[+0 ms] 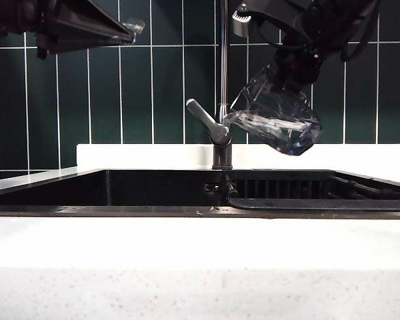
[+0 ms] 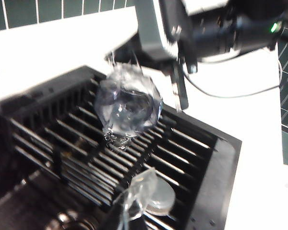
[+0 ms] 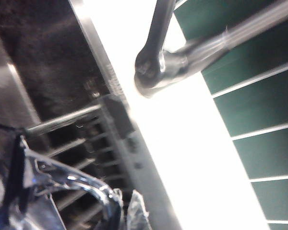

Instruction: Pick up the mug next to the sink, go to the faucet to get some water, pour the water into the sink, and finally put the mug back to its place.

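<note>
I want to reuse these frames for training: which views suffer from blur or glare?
Exterior view: sharp, only the mug in the right gripper is slightly smeared. Left wrist view: mug and right gripper motion-blurred, countertop washed out. Right wrist view: blurred throughout, faucet streaked, countertop blown out white.

**Dark green, black and clear glass**

We see a wall of dark green tiles (image 1: pixel 167 93) crossed by thin white grout lines. Below it the countertop (image 1: pixel 200 273) is white with fine grey speckles. The sink (image 1: pixel 153 190) is black, its rim dark, and its rack (image 2: pixel 134 158) shows black slats in parallel stripes. The faucet (image 1: pixel 221 133) is silvery metal with a grey lever and a darker base. The mug (image 1: pixel 277 120) is clear and colourless, its facets catching white glints against a bluish-dark tint. The right gripper (image 1: pixel 290 70) holding it is black; the left gripper (image 1: pixel 133 28) is black with translucent tips.
</note>
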